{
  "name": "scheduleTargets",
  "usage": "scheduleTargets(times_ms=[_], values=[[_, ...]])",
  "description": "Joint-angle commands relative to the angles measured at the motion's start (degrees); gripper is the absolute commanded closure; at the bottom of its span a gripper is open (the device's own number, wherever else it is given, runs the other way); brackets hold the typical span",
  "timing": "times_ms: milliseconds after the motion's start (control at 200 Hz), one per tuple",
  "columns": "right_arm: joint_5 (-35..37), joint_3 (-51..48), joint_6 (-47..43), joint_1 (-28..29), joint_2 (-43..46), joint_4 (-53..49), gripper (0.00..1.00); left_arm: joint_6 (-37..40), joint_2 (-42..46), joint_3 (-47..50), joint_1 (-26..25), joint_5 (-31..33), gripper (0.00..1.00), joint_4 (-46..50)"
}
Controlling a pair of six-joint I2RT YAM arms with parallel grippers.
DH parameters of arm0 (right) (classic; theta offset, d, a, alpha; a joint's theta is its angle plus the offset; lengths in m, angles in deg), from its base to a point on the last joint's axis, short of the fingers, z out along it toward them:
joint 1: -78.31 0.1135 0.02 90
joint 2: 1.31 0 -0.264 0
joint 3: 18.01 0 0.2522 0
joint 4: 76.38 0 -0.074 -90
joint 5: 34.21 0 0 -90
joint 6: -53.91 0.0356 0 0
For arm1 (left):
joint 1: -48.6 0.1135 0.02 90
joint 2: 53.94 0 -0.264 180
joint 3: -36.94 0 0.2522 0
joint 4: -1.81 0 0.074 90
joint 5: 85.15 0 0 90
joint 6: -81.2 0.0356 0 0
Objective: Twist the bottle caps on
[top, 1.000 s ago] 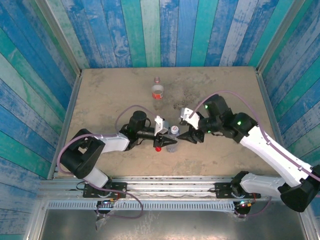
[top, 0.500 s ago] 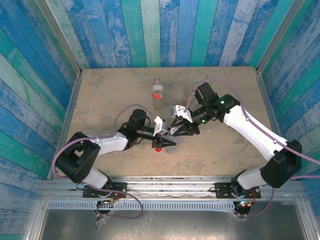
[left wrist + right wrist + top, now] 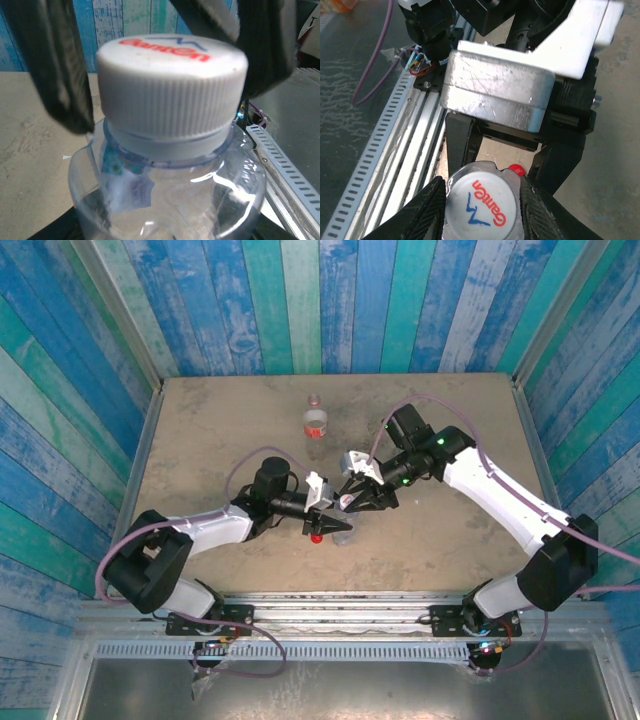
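1 second on, right gripper (image 3: pixel 482 196) has swung in, fingers around but not yet closed on the ribbed white plastic cap (image 3: pixel 172 90); left gripper (image 3: pixel 337 528) clamps the clear plastic bottle (image 3: pixel 170 200). Twisting's next, I reckon.

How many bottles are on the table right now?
2. The red-labelled bottle stands alone toward the far side; the clear bottle sits nearer, held in the left gripper, white cap on top.

Sandy tabletop (image 3: pixel 210 430) between blue-and-teal plank walls (image 3: pixel 330 300), slotted metal rail (image 3: pixel 340 648) along near edge.
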Motion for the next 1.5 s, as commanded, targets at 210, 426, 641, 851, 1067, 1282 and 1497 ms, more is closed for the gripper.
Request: scheduleTargets(times_ms=[210,426,641,851,1067,1282,1497], values=[[-1.1,1.4,-0.8,0.0,-0.1,-2.1,0.66,0.5,2.6,-1.8,0.1,-0.6,0.49,0.6],[-3.1,1.0,-0.7,-0.1,1.1,-1.9,0.56,0.6,2.1,-1.9,0.1,-0.6,0.49,0.7],[-3.7,0.8,0.1,0.0,1.3,-1.8,0.61,1.4,1.7,-2.0,0.1,-0.5,0.49,1.4],[-3.6,0.8,1.5,0.0,0.7,-1.8,0.71,0.7,1.7,-1.8,0.1,0.2,0.5,0.8],[3.9,-1.2,12.1,0.0,0.7,2.5,0.75,-3.8,2.5,-0.2,0.1,10.7,0.49,-5.0],[20.6,-9.0,33.6,-0.1,6.2,16.2,0.76,-7.9,1.7,0.3,0.1,26.0,0.52,-12.4],[37.7,-14.3,53.2,4.0,10.5,22.5,0.78,-10.6,-1.6,-1.1,0.1,28.6,0.56,-18.1]])
